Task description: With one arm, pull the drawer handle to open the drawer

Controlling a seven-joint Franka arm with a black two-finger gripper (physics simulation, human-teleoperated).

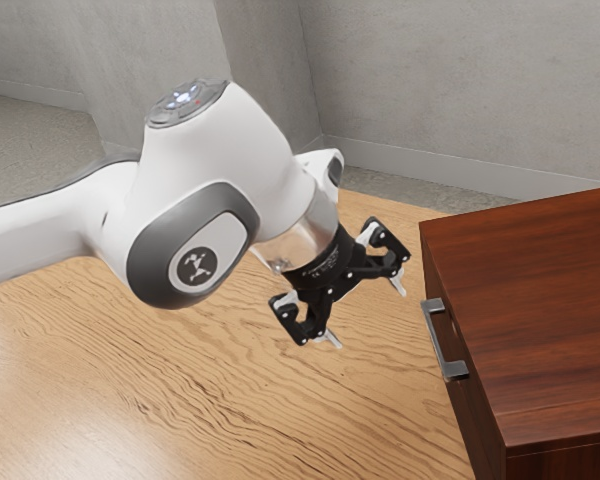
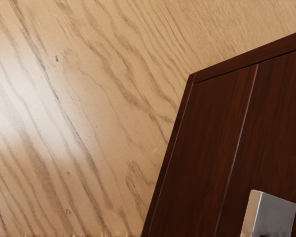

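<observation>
You had the dark reddish-brown wooden drawer (image 1: 478,425) at the exterior view's right, its front facing that view's left and looking flush with the cabinet (image 1: 540,300). Its handle (image 1: 443,340), a slim grey metal bar on two short posts, ran along the front just under the cabinet's top.

Bright even light; pale glare on table (image 2: 12,116).

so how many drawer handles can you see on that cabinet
1. A silver bar handle sits on the front face of the dark wood cabinet, facing the open claw. The front's lower part is cut off, so more could be hidden.
</observation>
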